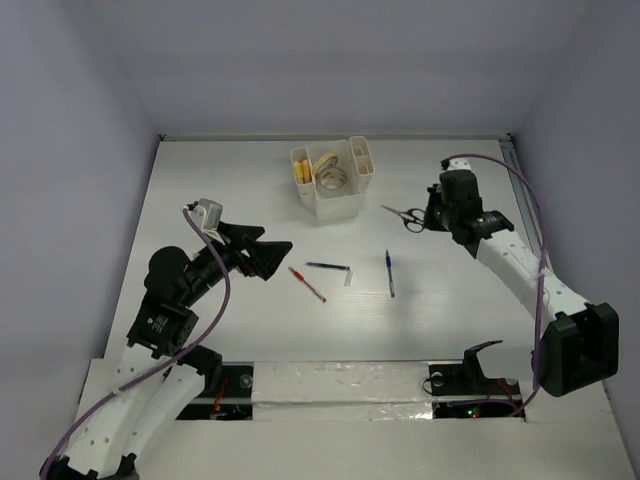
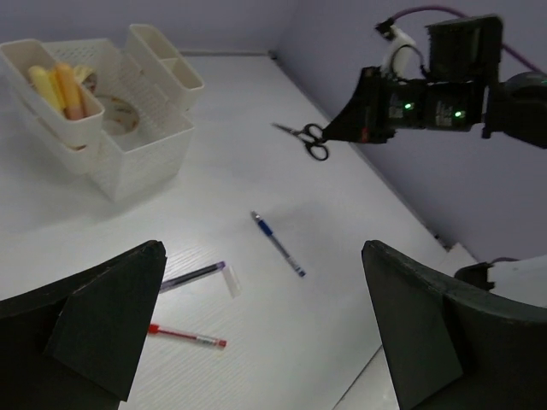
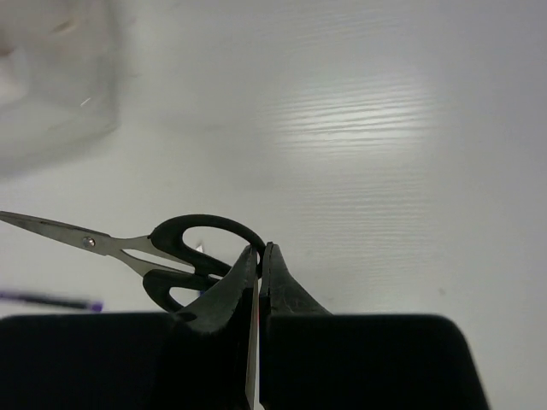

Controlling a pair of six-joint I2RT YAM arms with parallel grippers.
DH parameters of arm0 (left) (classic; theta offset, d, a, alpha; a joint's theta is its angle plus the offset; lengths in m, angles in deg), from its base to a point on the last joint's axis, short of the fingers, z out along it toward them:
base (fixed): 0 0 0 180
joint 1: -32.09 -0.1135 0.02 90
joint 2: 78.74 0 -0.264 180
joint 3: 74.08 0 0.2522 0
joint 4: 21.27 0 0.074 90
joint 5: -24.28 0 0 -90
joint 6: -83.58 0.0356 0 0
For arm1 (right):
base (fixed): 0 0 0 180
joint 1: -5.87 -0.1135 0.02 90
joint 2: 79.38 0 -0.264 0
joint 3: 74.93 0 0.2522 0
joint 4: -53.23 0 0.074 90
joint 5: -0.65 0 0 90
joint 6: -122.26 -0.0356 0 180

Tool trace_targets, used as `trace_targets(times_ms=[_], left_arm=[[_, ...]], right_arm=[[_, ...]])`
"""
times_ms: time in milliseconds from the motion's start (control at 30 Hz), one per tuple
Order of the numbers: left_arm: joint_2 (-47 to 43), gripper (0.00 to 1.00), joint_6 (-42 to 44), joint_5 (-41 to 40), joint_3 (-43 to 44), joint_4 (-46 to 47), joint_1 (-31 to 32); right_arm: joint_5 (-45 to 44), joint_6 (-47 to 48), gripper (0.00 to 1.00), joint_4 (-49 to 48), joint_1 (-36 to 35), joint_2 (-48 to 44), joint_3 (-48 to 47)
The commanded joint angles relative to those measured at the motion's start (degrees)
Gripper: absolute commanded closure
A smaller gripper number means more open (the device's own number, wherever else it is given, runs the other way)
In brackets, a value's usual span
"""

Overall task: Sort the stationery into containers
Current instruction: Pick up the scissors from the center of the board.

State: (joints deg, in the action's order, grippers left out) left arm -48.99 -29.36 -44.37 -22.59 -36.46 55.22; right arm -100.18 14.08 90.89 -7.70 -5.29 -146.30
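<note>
White wood-grain table (image 1: 220,200), lavender walls (image 1: 330,60); left fingers (image 2: 111,316) spread, empty; right fingers (image 3: 226,295) clenched on scissors (image 3: 171,232) handle.

No text, brand, number or sign is legible in any of the three views. One candidate is a small pale label (image 1: 150,321) on the black joint housing of the left arm (image 1: 178,285). It shows in the top view alone and is too small to read.
</note>
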Motion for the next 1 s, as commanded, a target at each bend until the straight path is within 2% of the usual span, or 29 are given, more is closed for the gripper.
trace_targets(times_ms=[0, 67, 167, 300, 367, 533, 667, 767, 800, 867, 900, 967], left_arm=[[3.8, 0.01, -5.9, 8.1, -0.6, 11.3, -0.4], [7.1, 0.01, -4.7, 9.7, 0.2, 10.9, 0.2], [9.3, 0.11, 0.9, 9.3, 3.5, 4.7, 0.2], [10.3, 0.11, 6.5, 8.0, 6.4, -5.9, 0.2], [11.8, 0.12, 7.6, 8.2, 6.6, -8.2, 0.2], [14.7, 0.18, 7.9, 14.6, 4.5, -7.2, 0.2], [17.3, 0.20, 6.5, 16.0, 4.0, -5.9, 0.2], [18.2, 0.29, 5.7, 17.5, 3.7, -4.3, 0.8], [18.6, 0.36, 5.6, 18.5, 3.6, -3.8, 0.8], [19.6, 0.42, 5.4, 18.4, 3.5, -3.7, 1.3], [20.0, 0.50, 5.5, 18.4, 3.4, -3.6, 1.9], [21.0, 0.52, 5.5, 18.1, 3.1, -3.4, 2.4]], right_arm=[[6.5, 6.3, 1.00, 0.4, -7.8, -0.3, -2.4], [11.5, 8.8, 1.00, 2.6, -12.2, 0.7, -4.7], [19.4, 13.4, 1.00, 4.5, -16.0, 1.9, -8.0], [25.3, 17.5, 1.00, 4.2, -19.1, 3.2, -10.4], [27.7, 20.5, 1.00, 4.6, -20.7, 4.1, -12.5], [28.5, 25.4, 1.00, 6.5, -26.5, 8.9, -17.7], [27.0, 27.1, 1.00, 8.2, -29.5, 12.3, -21.8], [25.3, 27.8, 1.00, 9.1, -31.2, 14.8, -25.3], [25.1, 28.0, 1.00, 9.4, -32.0, 15.4, -27.1], [23.9, 28.2, 1.00, 10.2, -32.7, 17.0, -28.8], [23.7, 28.4, 1.00, 10.4, -32.7, 17.4, -29.6], [23.1, 28.5, 1.00, 11.2, -33.9, 18.7, -31.7]])
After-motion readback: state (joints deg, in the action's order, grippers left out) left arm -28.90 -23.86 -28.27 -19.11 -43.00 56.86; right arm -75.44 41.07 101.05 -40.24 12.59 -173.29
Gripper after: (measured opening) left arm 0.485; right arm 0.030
